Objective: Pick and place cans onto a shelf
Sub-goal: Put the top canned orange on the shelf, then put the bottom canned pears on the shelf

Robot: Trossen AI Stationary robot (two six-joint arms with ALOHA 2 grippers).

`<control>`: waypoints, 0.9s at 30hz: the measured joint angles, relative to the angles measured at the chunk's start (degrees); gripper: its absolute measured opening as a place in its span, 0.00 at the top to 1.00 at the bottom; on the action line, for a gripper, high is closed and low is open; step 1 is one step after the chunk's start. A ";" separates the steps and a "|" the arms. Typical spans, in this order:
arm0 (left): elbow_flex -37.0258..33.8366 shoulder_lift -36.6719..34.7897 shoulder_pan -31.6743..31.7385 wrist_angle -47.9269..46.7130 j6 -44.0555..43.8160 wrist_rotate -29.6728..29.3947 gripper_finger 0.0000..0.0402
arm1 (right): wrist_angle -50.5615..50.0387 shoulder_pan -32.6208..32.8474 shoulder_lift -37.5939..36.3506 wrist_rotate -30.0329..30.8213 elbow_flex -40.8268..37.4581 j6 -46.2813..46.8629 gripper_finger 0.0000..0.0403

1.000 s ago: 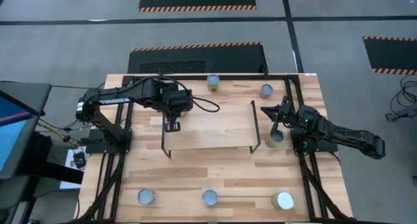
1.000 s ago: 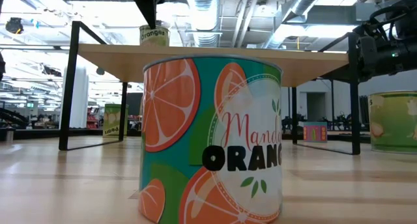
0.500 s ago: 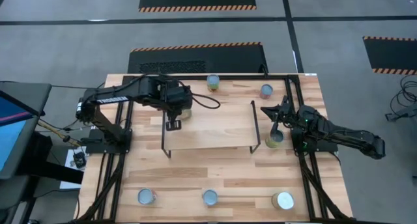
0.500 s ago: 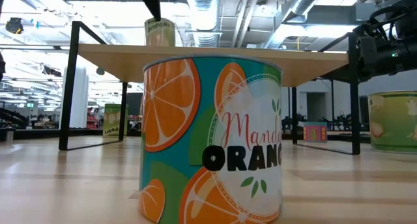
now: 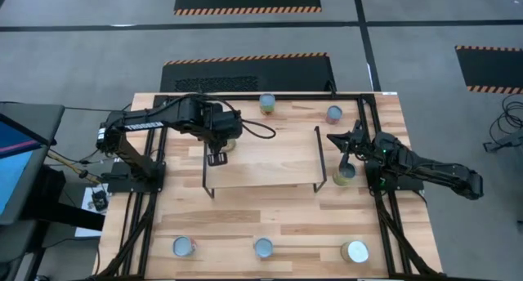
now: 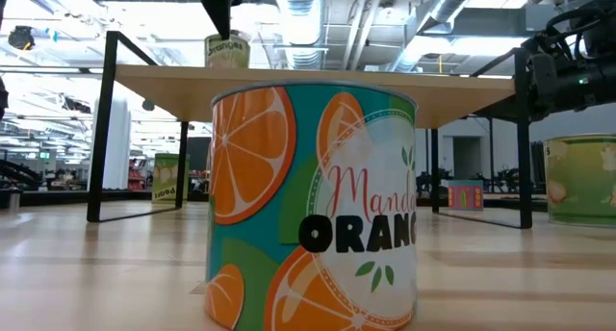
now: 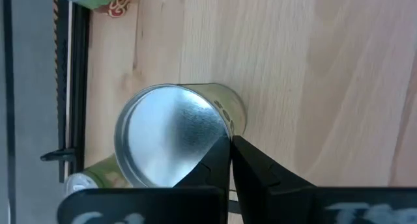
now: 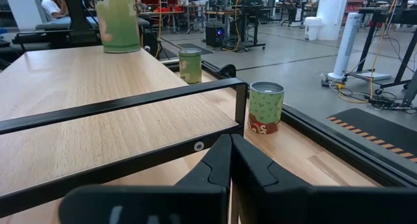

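Light-wood tabletop (image 5: 270,220) on a grey floor with hazard-striped mats. In the low view a mandarin-orange can (image 6: 313,206) filled the middle third of the picture and hid much of the shelf (image 5: 270,162). Left gripper (image 5: 217,157) sat over the shelf's back left corner, fingers pressed together, tips just beside the rim of a silver-topped green can (image 7: 172,142) standing on the shelf. Right gripper (image 5: 345,160) hung beside the shelf's right leg over another green can (image 5: 346,176), fingers nearly together, pinching nothing visible. Three cans stood along the front edge, two at the back.
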 joint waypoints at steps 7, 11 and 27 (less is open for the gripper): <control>0.00 0.00 0.00 1.29 -0.04 0.00 1.00 | 0.02 -0.02 0.00 0.00 0.00 -0.01 0.92; 0.00 0.00 0.00 1.29 -0.28 0.78 0.98 | 0.02 0.00 -0.01 0.00 0.01 0.01 0.92; 7.71 -0.21 -1.14 0.92 -0.83 0.90 0.74 | 0.02 -0.02 -0.01 0.00 0.01 -0.01 0.92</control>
